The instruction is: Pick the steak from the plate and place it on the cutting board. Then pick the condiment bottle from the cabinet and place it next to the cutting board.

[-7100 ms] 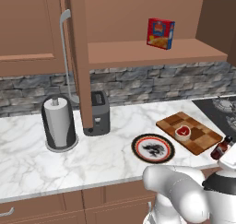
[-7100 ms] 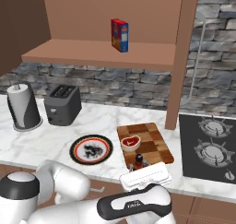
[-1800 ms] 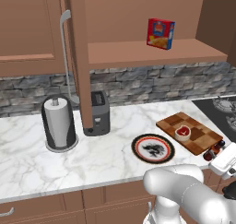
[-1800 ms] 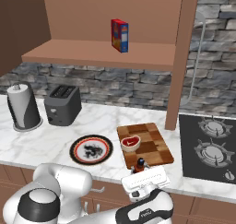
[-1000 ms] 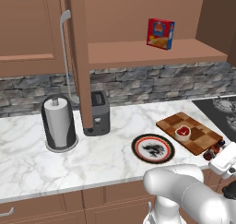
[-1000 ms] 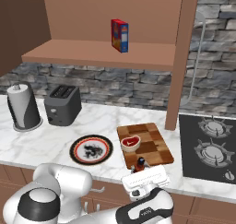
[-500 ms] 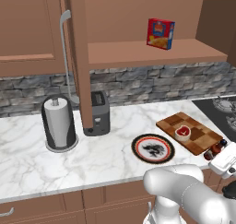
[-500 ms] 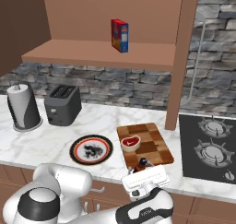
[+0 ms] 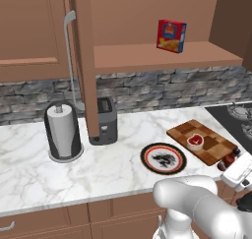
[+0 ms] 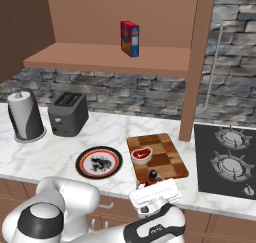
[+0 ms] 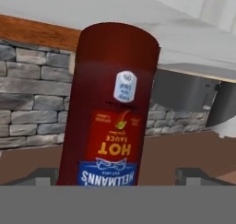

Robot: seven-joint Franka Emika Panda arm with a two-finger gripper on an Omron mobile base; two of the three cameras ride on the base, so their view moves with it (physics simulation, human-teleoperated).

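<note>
Table (image 9: 118,159) is a polished white marble with grey veins, pretty glossy. Cutting board (image 9: 209,141) looks like matt checkered wood, and the cabinet (image 9: 147,56) is smooth brown wood with a silvery metal handle (image 9: 69,61). Backsplash (image 10: 130,99) is rough grey stone. Condiment bottle (image 11: 110,112) looks like smooth dark red plastic with a paper-like label. Toaster (image 9: 106,121) has a dull dark grey metal look, and the plate (image 9: 163,158) seems glazed.
</note>
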